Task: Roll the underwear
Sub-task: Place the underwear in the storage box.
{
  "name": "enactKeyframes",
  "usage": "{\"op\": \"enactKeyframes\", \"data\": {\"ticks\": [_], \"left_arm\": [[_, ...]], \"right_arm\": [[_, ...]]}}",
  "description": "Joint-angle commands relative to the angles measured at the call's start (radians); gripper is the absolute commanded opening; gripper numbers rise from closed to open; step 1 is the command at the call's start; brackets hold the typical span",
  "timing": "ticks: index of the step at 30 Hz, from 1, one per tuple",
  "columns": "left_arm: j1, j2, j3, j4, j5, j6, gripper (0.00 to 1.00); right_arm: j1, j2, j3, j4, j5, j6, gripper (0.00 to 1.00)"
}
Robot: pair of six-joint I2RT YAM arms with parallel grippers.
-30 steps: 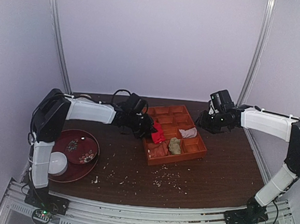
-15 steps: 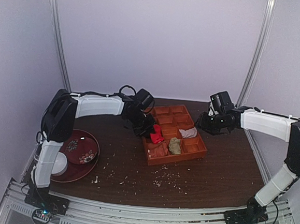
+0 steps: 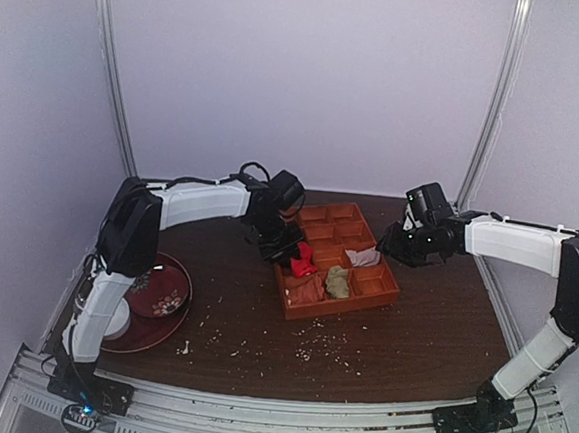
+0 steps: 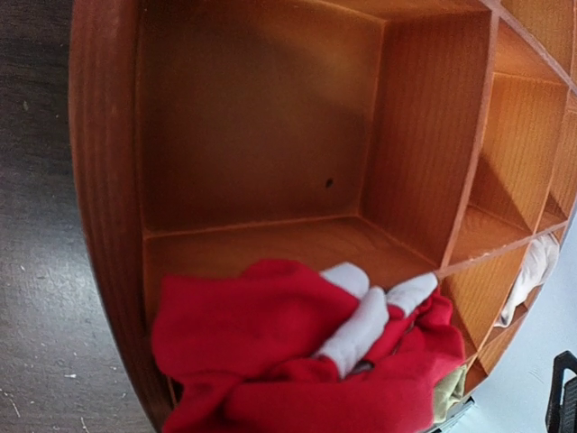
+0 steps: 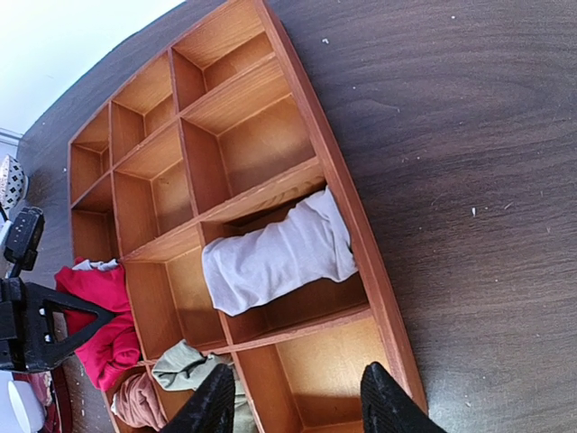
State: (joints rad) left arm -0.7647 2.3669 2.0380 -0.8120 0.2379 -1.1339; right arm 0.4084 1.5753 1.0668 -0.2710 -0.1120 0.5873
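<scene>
The red underwear (image 3: 303, 261) with white trim is bunched at the left side of the wooden tray (image 3: 348, 301). My left gripper (image 3: 288, 255) is shut on it. In the left wrist view the underwear (image 4: 270, 352) fills the bottom of the frame and hides the fingers; it hangs over a compartment by the tray's outer wall (image 4: 104, 180). My right gripper (image 3: 395, 247) hovers open at the tray's right side. In its own view the right gripper (image 5: 299, 408) stands above a bare corner compartment, with the underwear (image 5: 95, 307) far left.
The tray (image 5: 315, 135) also holds a white rolled cloth (image 5: 275, 257), a greenish cloth (image 5: 185, 370) and a pinkish one (image 5: 135, 401). A dark red plate (image 3: 153, 291) and a white cup (image 3: 111, 315) sit at the left. Crumbs (image 3: 325, 345) dot the table in front.
The left arm's elbow has swung toward the back and right, while its gripper and the underwear stayed at the tray's left edge. The right gripper has edged slightly toward the tray.
</scene>
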Motion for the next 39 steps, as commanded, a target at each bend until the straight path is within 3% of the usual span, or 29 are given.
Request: {"op": "enactKeyframes", "data": {"ticks": [1,31,39], "left_arm": [[-0.004,0.085,-0.039,-0.139,-0.021,0.026,0.00],[0.019,0.150,-0.040,-0.159,-0.022,0.071,0.00],[0.024,0.099,-0.038,-0.158,-0.009,0.079,0.22]], "right_arm": [[-0.005,-0.028,-0.014,0.016,0.001,0.013,0.47],[-0.004,-0.019,-0.004,0.017,-0.012,0.014,0.47],[-0.006,-0.027,-0.004,0.012,-0.007,0.012,0.47]]}}
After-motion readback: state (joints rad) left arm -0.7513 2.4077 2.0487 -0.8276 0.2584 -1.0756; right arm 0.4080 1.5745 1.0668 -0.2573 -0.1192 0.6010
